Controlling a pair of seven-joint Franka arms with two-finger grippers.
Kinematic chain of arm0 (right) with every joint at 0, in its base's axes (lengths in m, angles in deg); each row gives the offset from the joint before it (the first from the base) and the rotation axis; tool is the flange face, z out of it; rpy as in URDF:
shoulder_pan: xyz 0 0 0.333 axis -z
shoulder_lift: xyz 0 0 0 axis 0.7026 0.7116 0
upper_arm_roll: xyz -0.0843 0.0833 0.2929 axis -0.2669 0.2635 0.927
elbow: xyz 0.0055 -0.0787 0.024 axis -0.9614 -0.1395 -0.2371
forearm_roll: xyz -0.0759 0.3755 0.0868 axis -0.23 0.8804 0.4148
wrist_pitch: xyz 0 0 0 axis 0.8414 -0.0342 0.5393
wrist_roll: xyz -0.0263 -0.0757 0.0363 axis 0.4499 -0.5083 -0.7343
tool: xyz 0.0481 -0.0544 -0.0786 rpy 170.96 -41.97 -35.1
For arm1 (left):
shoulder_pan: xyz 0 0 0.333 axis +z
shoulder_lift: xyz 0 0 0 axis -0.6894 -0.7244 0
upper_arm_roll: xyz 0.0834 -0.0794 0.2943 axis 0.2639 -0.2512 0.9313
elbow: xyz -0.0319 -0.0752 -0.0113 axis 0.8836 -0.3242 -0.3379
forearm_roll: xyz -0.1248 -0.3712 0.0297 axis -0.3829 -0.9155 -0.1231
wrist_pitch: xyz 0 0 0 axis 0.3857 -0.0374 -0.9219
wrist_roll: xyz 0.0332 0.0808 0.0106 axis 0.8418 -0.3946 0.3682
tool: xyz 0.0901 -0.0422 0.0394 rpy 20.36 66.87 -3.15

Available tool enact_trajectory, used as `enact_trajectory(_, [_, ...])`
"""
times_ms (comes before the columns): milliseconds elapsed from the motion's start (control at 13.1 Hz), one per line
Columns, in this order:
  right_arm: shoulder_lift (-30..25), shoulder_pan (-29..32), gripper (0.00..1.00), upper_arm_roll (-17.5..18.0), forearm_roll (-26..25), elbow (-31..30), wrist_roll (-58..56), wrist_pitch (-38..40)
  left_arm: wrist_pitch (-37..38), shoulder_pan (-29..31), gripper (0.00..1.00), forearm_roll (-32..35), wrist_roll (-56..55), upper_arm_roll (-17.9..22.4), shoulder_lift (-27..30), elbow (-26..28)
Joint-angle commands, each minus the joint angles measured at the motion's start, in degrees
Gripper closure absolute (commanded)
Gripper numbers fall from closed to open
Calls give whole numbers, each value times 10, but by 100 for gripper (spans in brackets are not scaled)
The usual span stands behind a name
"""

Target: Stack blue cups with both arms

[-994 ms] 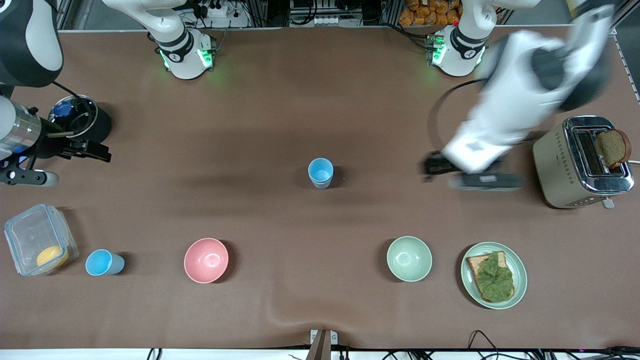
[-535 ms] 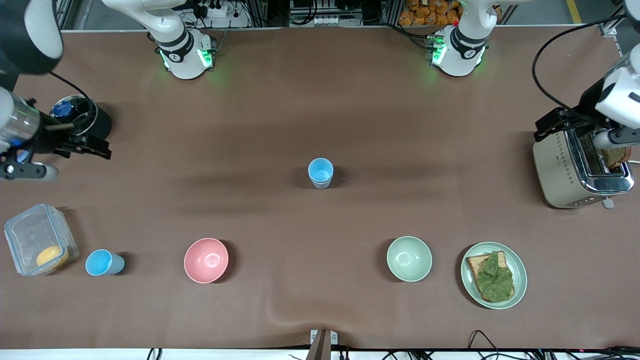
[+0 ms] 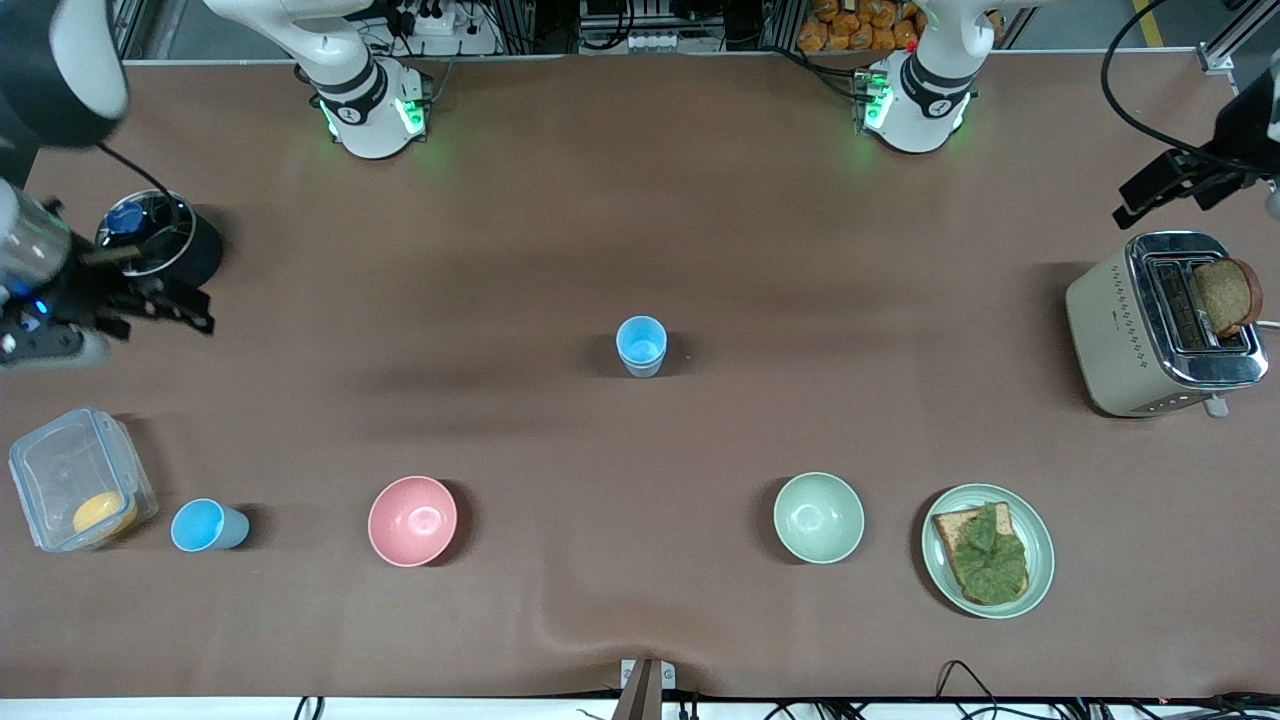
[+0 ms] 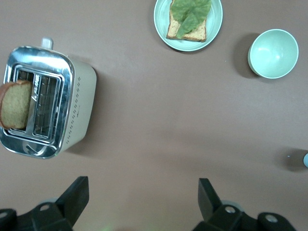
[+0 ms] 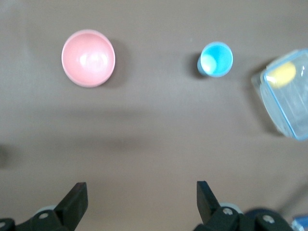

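One blue cup (image 3: 641, 346) stands upright in the middle of the table. A second blue cup (image 3: 207, 526) stands nearer to the front camera, toward the right arm's end, beside a clear container; it also shows in the right wrist view (image 5: 216, 59). My right gripper (image 3: 185, 305) is open and empty, high over bare table next to a black pot, well away from both cups (image 5: 141, 197). My left gripper (image 3: 1170, 185) is open and empty, high over the table at the left arm's end, near the toaster (image 4: 143, 197). The edge of the middle cup just shows in the left wrist view (image 4: 305, 160).
A pink bowl (image 3: 412, 520), a pale green bowl (image 3: 818, 517) and a plate (image 3: 1040, 540) with bread and lettuce stand along the side nearer the front camera. A toaster (image 3: 1110, 330) holds a bread slice. A clear container (image 3: 50, 460) holds something yellow. A black pot (image 3: 195, 255) stands nearby.
My left arm has swung from beside the toaster out to the left arm's end, past the toaster. My right gripper has shifted only slightly. The cups have not moved.
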Motion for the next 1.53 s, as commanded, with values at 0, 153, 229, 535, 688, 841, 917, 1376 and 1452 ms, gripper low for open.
enact_trajectory(0, [4, -2, 0, -2, 0, 21, 13, 0, -11, 6, 0, 6, -13, -6, -36, -19])
enact_trajectory(153, [4, -4, 0, -3, -2, 22, 20, 1, -10, 6, 0, 7, -3, -6, -51, -48])
enact_trajectory(229, [5, -1, 0, -3, -2, 19, 39, 6, -11, 6, 0, 6, -2, -6, -52, -54])
enact_trajectory(535, [-3, -2, 0, -3, -2, 31, 57, 137, -11, 1, 0, 5, 0, -7, -69, -81])
enact_trajectory(688, [-7, -2, 0, -4, -3, 55, 71, 206, -11, 1, 0, 5, 0, -7, -73, -82])
enact_trajectory(841, [-8, -3, 0, -4, -4, 64, 82, 217, -11, 2, 0, 5, 0, -8, -74, -82])
enact_trajectory(917, [-7, 3, 0, -5, -2, 64, 78, 219, -11, 1, 0, 5, 0, -8, -74, -82])
enact_trajectory(1376, [-11, 39, 0, -4, 7, 75, 79, 222, -11, -2, 0, 5, 0, -9, -73, -82])
enact_trajectory(1452, [-21, 53, 0, -3, 8, 75, 77, 225, -11, -2, 0, 5, 7, -11, -73, -82])
